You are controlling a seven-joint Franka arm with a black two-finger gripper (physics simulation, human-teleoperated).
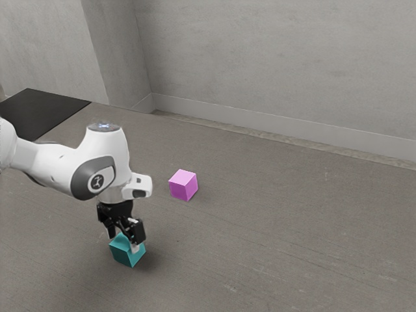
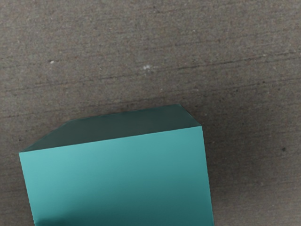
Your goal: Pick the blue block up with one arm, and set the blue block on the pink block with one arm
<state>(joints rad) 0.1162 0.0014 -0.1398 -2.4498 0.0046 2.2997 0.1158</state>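
The blue block (image 1: pixel 126 252), teal in colour, rests on the grey floor at the lower left of the exterior view. My gripper (image 1: pixel 123 238) points straight down over it, open, with its fingertips (image 1: pixel 134 245) level with the block's top and standing on either side of it. In the wrist view the blue block (image 2: pixel 117 179) lies large and close just under my hand. The pink block (image 1: pixel 183 184) sits on the floor farther away, toward the exterior view's right of the gripper, with bare floor between the two blocks.
The grey floor (image 1: pixel 292 227) stretches open toward the exterior view's right. A concrete wall (image 1: pixel 273 58) runs along the back. A dark mat (image 1: pixel 36 107) lies at the far left, behind the arm.
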